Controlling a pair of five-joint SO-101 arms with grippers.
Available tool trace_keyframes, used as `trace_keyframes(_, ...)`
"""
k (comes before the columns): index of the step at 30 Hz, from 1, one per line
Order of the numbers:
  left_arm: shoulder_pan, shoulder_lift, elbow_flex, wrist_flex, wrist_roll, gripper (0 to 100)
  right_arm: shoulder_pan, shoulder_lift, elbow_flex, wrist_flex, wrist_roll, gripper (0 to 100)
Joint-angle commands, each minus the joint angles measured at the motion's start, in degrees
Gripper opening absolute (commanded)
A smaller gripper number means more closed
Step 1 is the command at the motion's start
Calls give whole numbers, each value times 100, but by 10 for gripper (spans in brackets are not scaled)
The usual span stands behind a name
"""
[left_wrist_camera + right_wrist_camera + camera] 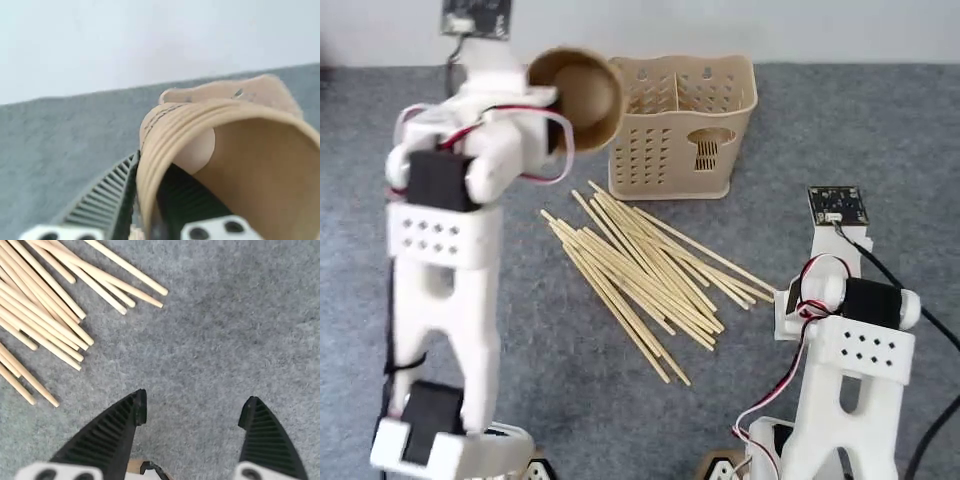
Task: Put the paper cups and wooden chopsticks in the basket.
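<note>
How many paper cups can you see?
1. The paper cup is clamped in the left gripper, held up beside the basket. Others may hide inside the basket.

Matt paper cup (pixel 582 95), smooth wooden chopsticks (pixel 650 275), plastic basket (pixel 665 150), rough cloth (pixel 850 130).

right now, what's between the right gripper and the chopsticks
Just bare grey mat. In the right wrist view, nothing lies on the stretch between the open right gripper and the nearest chopsticks.
</note>
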Motion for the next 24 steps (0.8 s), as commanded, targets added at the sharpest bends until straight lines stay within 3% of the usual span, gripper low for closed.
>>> trace_keyframes(1,396,404,-787,-571,290,13,66,-110,-18,-154,-53,309)
trace_keyframes(9,1011,2057,-2246,-1178,413,13,-251,-163,97,-171,-62,309)
trace_keyframes(16,1459,3411,-3732,-774,422,13,-224,-163,132,-154,-62,309)
trace_keyframes(24,1451,4431,-4752,-149,378,14,-215,-163,132,-163,-44,309)
